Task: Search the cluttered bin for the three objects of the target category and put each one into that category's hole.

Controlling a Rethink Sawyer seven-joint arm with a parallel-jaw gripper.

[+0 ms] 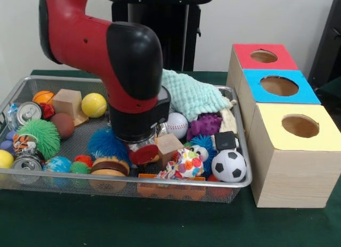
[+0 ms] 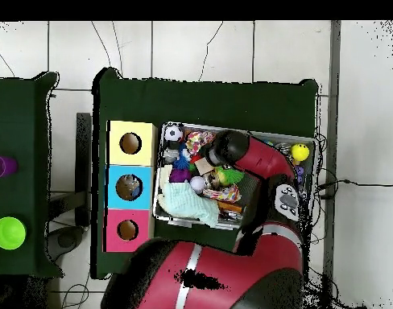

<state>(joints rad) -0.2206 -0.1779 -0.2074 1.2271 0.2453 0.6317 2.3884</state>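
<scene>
End effector [image 1: 139, 146] was down in the bin [image 1: 234, 186] mid-clutter, by the wooden cube [image 1: 169, 146]; couldn't tell its finger state or contents. Clear lump [image 1: 11, 116] sat at far left. Best to lift straight, then cross to the blue-top hole [image 1: 279, 85].

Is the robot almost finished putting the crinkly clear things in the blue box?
Not yet. From above, the blue box's hole shows something greyish inside, so maybe one is in. The gripper is down among the toys in the bin, its grasp hidden. The rest remain to be found.
</scene>
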